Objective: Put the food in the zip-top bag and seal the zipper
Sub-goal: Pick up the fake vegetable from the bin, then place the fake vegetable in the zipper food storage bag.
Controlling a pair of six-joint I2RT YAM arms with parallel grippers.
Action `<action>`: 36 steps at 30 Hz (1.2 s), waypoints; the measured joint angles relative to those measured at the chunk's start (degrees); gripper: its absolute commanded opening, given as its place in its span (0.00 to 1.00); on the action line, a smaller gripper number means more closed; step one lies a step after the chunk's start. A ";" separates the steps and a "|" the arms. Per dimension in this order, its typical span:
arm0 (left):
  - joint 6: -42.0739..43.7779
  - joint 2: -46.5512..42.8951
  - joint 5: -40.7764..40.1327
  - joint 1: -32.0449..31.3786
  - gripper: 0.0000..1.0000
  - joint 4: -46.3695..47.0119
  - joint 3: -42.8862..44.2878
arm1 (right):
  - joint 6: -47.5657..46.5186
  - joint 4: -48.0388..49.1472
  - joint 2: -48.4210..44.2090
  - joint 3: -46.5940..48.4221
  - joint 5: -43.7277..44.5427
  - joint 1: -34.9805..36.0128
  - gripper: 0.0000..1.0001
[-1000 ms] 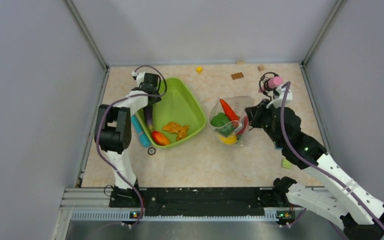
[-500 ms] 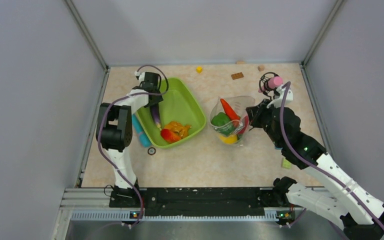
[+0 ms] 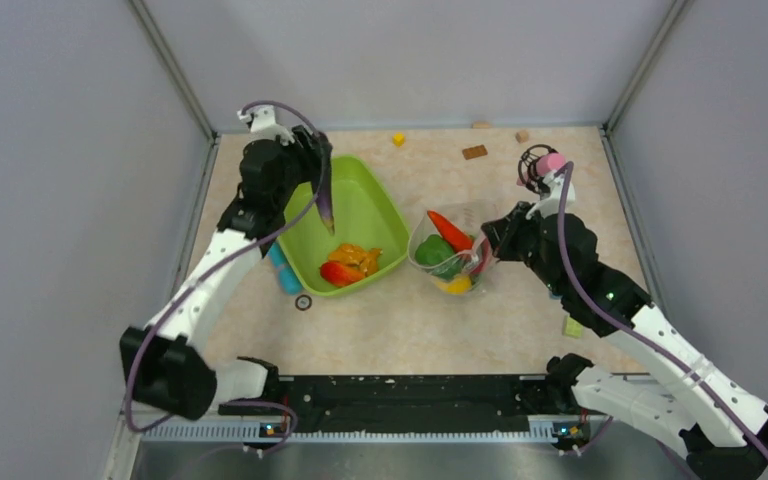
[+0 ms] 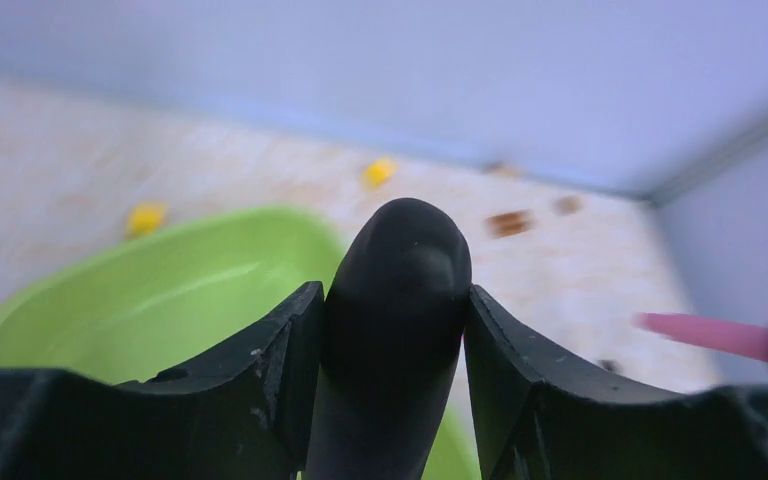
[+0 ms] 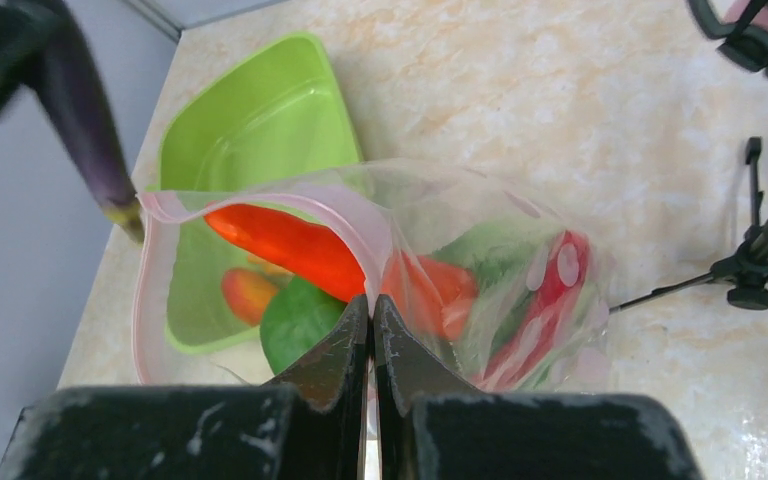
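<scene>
Two arms: both are bending over the marbled table (image 3: 400, 320); the left one is reaching high, the right one is crouching low.
Left gripper (image 3: 317, 152): it is clamping the upper end of the purple eggplant (image 3: 327, 200); the eggplant is hanging tip-down over the left side of the lime-green tray (image 3: 365, 195).
Right gripper (image 3: 490, 238): it is pinching tight on the pinkish zipper (image 5: 260, 203) at the rim of the zip-top bag (image 5: 460, 190); the mouth is gaping toward the tray.
Bag: it is sitting just right of the tray, carrying the orange carrot (image 5: 290, 242), green pepper (image 5: 295, 322), red chilli (image 5: 550, 300) and yellow lemon (image 3: 456, 284).
Tray: orange and red pieces (image 3: 350, 265) are lying at its near end; they are showing too small to name.
</scene>
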 measured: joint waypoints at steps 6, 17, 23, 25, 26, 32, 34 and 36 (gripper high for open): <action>5.77 -17.53 9.49 -12.55 0.00 20.50 -3.56 | 1.92 -3.82 3.50 3.10 -6.27 0.00 0.00; 10.29 -18.51 27.17 -25.38 0.00 42.77 -6.82 | 2.25 -13.84 14.56 19.67 -24.50 0.00 0.00; 10.80 -18.51 33.14 -28.33 0.00 49.20 -7.69 | 2.40 -15.67 20.13 23.69 -33.75 0.00 0.00; 10.99 -18.53 34.60 -28.65 0.00 51.78 -8.44 | 2.51 -15.61 20.85 23.96 -36.11 0.00 0.00; 11.19 -18.53 35.06 -28.74 0.00 52.98 -9.07 | 2.56 -15.67 20.87 23.96 -36.94 0.00 0.00; 10.69 -17.73 36.09 -28.81 0.00 60.02 -15.72 | 3.80 -15.41 20.76 23.98 -40.79 0.00 0.00; 9.99 -16.63 36.24 -28.89 0.00 63.47 -18.51 | 4.70 -14.91 20.70 23.98 -42.25 0.00 0.00; 9.49 -15.02 36.20 -28.94 0.00 66.73 -20.70 | 5.75 -14.12 20.59 23.98 -43.25 0.00 0.00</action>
